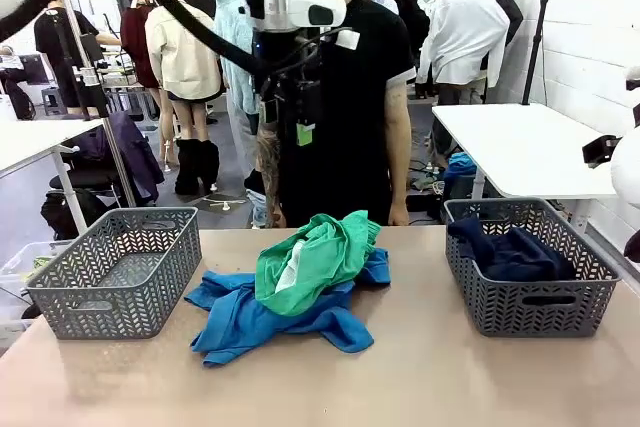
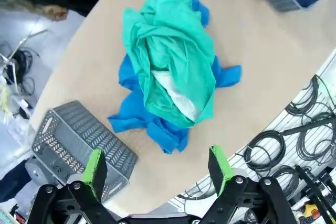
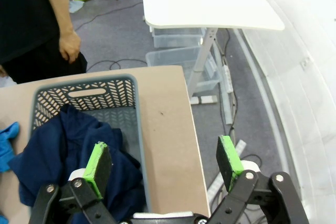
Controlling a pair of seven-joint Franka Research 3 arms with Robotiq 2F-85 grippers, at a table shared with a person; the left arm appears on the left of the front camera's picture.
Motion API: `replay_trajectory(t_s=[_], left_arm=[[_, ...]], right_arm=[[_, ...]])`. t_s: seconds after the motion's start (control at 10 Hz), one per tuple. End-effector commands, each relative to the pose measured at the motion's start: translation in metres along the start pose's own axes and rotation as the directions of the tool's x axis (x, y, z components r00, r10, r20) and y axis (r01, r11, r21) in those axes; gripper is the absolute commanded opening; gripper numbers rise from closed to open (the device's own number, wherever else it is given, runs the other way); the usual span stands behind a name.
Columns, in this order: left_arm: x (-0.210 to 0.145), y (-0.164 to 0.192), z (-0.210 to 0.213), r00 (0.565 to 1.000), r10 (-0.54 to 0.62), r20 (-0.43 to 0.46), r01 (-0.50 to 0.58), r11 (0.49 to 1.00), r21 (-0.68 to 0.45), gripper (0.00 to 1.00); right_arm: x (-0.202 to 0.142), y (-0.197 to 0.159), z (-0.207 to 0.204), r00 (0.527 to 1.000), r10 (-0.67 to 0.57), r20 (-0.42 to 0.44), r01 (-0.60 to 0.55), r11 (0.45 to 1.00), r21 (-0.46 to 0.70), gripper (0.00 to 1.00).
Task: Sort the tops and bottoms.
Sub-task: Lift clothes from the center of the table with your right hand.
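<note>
Sea-green garment (image 1: 318, 259) atop blue garments (image 1: 250, 322); white tag (image 1: 292, 271), print unreadable

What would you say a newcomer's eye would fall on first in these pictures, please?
Probably the sea-green garment, heaped on bright blue garments at the middle of the table, in front of a person in black. Flanking the pile are the left basket and the right basket, which holds a dark navy garment.
</note>
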State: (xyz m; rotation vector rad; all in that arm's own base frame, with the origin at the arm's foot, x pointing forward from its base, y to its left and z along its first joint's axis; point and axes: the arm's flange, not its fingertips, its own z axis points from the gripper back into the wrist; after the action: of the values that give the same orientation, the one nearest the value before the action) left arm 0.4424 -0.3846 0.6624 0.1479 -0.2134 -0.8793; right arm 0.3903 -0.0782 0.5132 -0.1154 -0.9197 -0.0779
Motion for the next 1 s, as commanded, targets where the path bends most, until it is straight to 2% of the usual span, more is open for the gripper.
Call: replay_trajectory(t_s=[0.0, 0.2, 0.3, 0.4, 0.6, 0.7, 0.9], left_arm=[[0.030, -0.004, 0.012, 1.000, 0.009, -0.016, -0.009, 0.999, -0.041, 1.00], [0.030, -0.004, 0.012, 1.000, 0.009, -0.016, -0.009, 0.999, -0.041, 1.00], [0.014, -0.007, 0.003, 1.000, -0.008, -0.002, 0.008, 1.000, -0.026, 1.00], [-0.004, 0.019, 0.002, 0.996, 0.088, 0.017, -0.088, 0.996, -0.027, 1.00], [-0.082, 0.071, -0.008, 0.950, 0.307, 0.059, -0.300, 0.948, -0.110, 1.00], [-0.123, 0.094, -0.017, 0.914, 0.397, 0.086, -0.378, 0.908, -0.177, 1.00], [-0.198, 0.135, -0.057, 0.823, 0.556, 0.116, -0.524, 0.822, -0.223, 1.00]], right_arm=[[0.000, 0.001, -0.001, 1.000, -0.002, -0.008, 0.001, 1.000, -0.003, 1.00], [0.000, 0.001, -0.001, 1.000, -0.002, -0.008, 0.001, 1.000, -0.003, 1.00], [0.000, 0.001, -0.001, 1.000, -0.002, -0.008, 0.001, 1.000, -0.003, 1.00], [0.000, 0.001, -0.001, 1.000, -0.002, -0.008, 0.001, 1.000, -0.003, 1.00], [0.000, 0.001, -0.001, 1.000, -0.002, -0.008, 0.001, 1.000, -0.003, 1.00], [0.000, 0.001, -0.001, 1.000, -0.002, -0.008, 0.001, 1.000, -0.003, 1.00], [0.000, 0.001, -0.001, 1.000, -0.002, -0.008, 0.001, 1.000, -0.003, 1.00]])
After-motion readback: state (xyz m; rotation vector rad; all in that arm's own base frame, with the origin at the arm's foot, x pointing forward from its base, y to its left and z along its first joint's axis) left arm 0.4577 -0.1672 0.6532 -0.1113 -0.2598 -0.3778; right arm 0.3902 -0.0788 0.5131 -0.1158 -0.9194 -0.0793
